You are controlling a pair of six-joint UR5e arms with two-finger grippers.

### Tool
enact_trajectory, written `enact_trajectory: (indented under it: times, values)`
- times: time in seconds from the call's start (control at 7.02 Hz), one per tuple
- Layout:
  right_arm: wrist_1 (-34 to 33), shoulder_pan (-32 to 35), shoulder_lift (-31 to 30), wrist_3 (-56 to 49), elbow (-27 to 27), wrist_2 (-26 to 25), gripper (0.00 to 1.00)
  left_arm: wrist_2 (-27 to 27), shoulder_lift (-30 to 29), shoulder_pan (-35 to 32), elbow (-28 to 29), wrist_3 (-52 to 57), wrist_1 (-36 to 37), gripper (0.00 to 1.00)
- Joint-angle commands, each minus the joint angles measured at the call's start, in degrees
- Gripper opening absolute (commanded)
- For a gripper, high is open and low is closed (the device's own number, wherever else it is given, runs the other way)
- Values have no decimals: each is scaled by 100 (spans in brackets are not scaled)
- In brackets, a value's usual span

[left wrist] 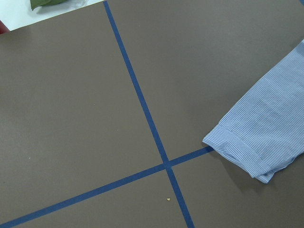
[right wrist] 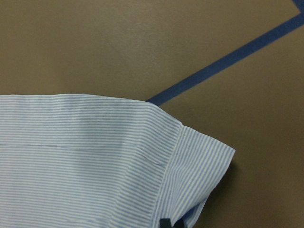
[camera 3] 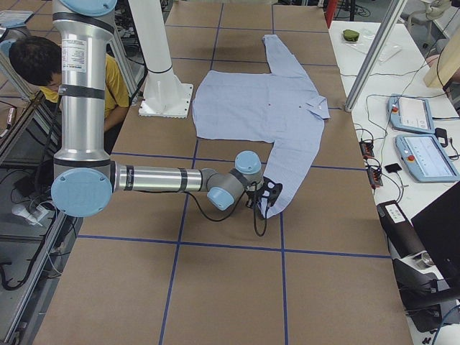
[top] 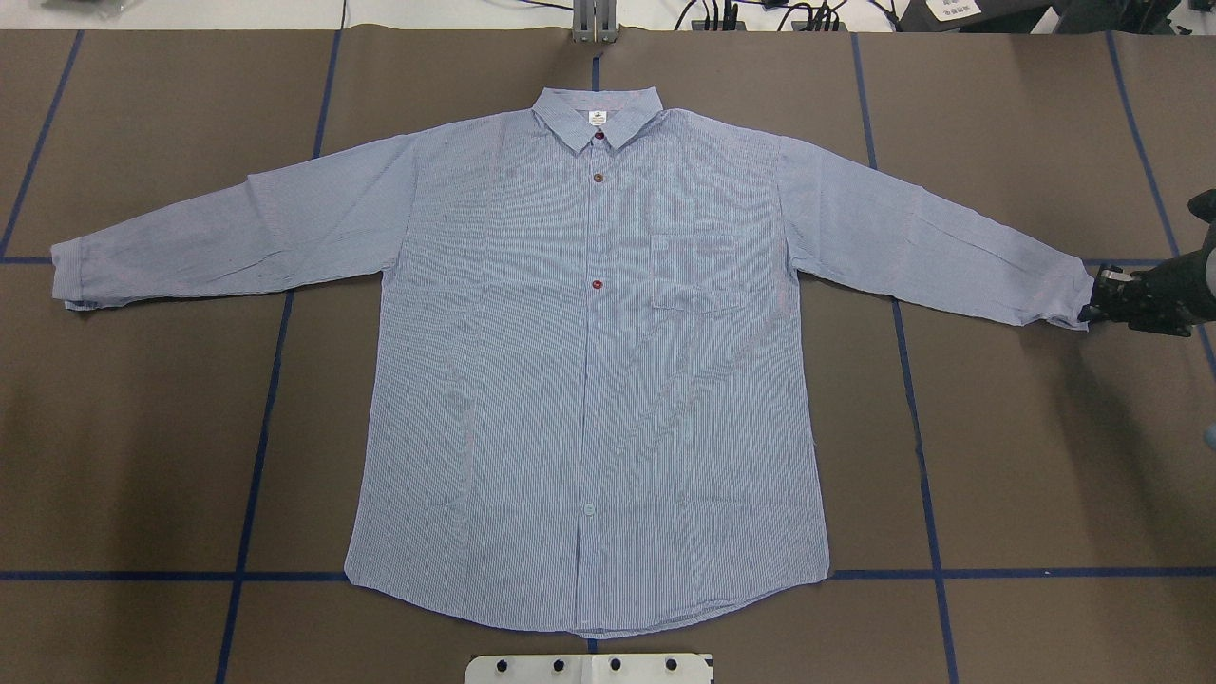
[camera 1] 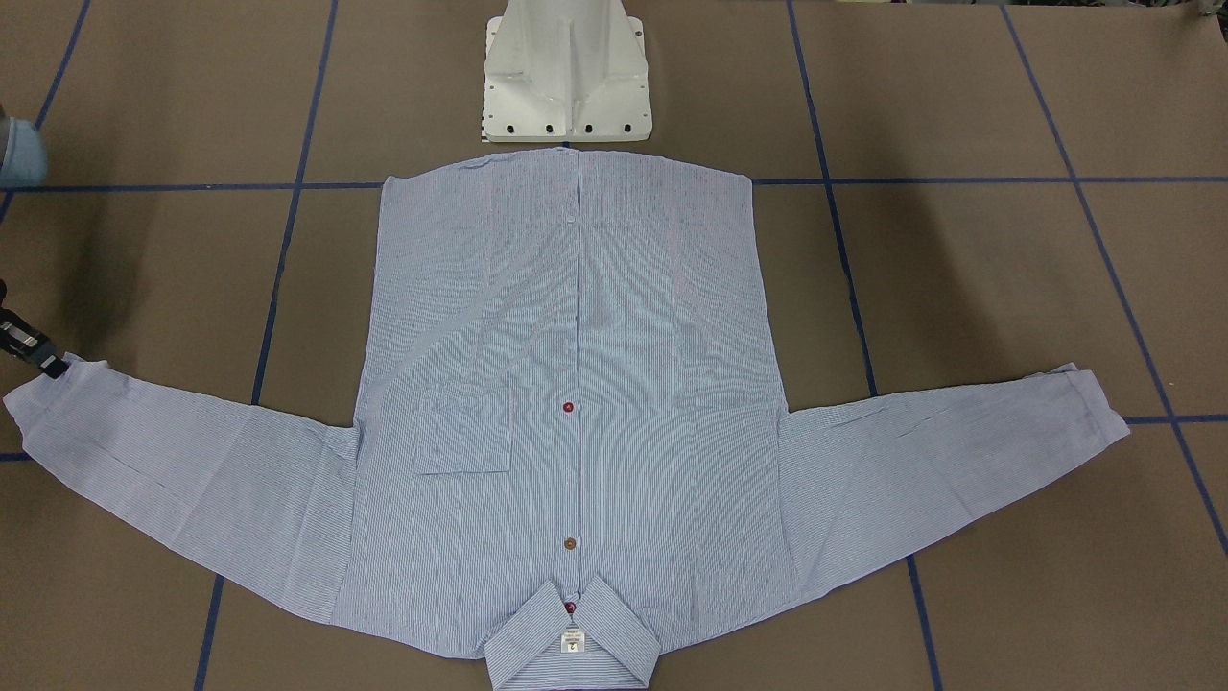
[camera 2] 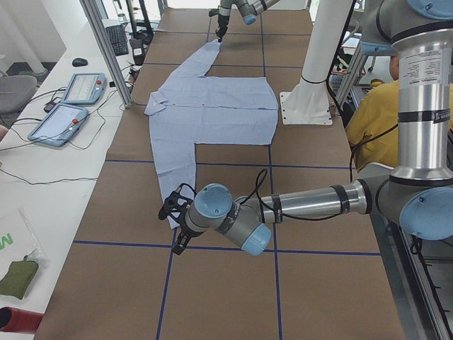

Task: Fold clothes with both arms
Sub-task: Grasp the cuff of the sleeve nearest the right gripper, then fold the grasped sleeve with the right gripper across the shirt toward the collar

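The light-blue striped shirt (top: 589, 380) lies flat and face up on the brown table, sleeves spread, collar (camera 1: 573, 638) away from the robot's base. My right gripper (top: 1097, 302) is at the cuff of the sleeve on my right (top: 1069, 294) and looks shut on its edge. One dark fingertip (right wrist: 165, 222) shows at the cuff (right wrist: 199, 166) in the right wrist view. It also shows in the front view (camera 1: 43, 363). My left gripper (camera 2: 175, 216) hangs above the table near the other cuff (left wrist: 247, 152). It is open.
The white pedestal base (camera 1: 566, 77) stands at the shirt's hem. Blue tape lines (left wrist: 142, 109) cross the table. A side table with tablets (camera 2: 71, 106) and a green pouch (left wrist: 52, 4) runs along the far edge. A person in yellow (camera 3: 43, 65) sits behind the robot.
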Motion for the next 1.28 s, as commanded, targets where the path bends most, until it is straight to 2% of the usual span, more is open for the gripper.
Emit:
enact_trajectory:
  times: [0.0, 0.14, 0.29, 0.43, 0.57, 0.71, 0.86, 1.0, 1.14]
  values:
    - [-752, -161, 164, -1, 979, 1, 0, -4, 12, 0, -2, 0, -1, 99]
    - [-1750, -241, 931, 8, 1288, -34, 0, -4, 12, 0, -2, 0, -1, 100]
    - [-3030, -677, 1922, 138, 1430, -478, 0, -4, 12, 0, 7, 0, -1, 100]
    - [-4192, -1378, 3028, 757, 1353, -1153, 0, -13, 12, 0, 16, -9, -1, 99]
    - [-4403, -1611, 3727, 1199, 1022, -1342, 0, 5, -5, 0, 24, 0, -1, 99]
    - [-4362, -1935, 4430, 1847, 374, -1466, 0, 5, -6, 0, 24, 0, -1, 100]
    - [-3866, -2121, 5211, 2471, -485, -1798, 0, -13, -14, 0, 24, -9, -1, 99]
    - [-3269, -2271, 5794, 3026, -1242, -1862, 0, -21, -6, 0, 16, -9, -9, 100]
    - [-2976, -2368, 6052, 3057, -1606, -1932, 0, -13, -6, 0, 7, -9, -9, 100]
